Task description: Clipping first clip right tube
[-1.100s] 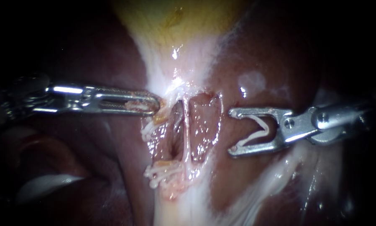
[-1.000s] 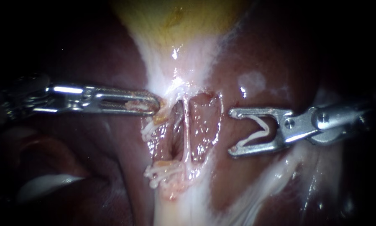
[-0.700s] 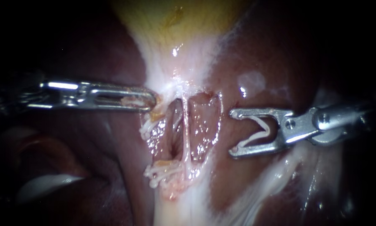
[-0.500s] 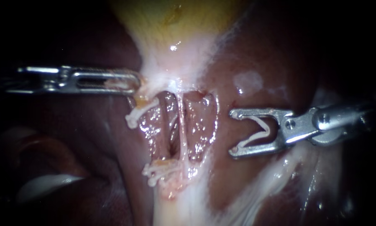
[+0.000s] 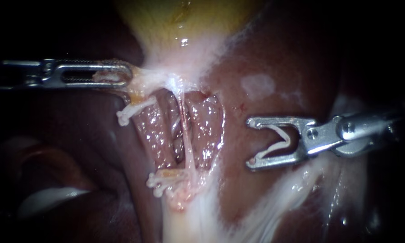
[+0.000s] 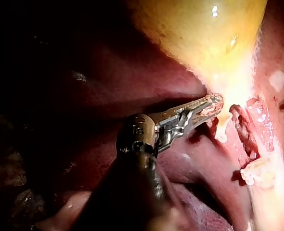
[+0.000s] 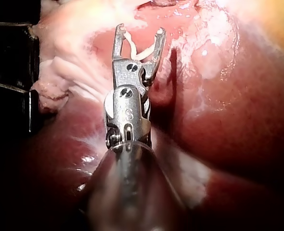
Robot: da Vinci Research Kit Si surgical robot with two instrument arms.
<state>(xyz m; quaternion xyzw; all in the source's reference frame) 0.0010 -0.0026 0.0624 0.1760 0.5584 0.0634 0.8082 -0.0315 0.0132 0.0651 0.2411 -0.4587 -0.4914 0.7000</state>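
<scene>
Open clip [image 5: 279, 138] faces the right tube [image 5: 185, 135], not yet around it
The tube runs down from the gallbladder [image 5: 188, 18]; my right instrument [image 5: 251, 141], gripping the clip, lies apart to its right, mouth square to its axis. My left instrument [image 5: 126, 74] — clenched on tissue [image 5: 143, 81] — sits up-left of it.

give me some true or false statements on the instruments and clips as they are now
1. The right instrument holds an open white clip between its jaws. True.
2. That clip already surrounds the thin tube. False: it sits off to the side over the liver, apart from the tube.
3. The left instrument has its jaws shut on pale tissue at the narrow end of the gallbladder. True.
4. No clips sit on the tissue yet. False: placed clips show at an upper spot, and a lower group too.
</scene>
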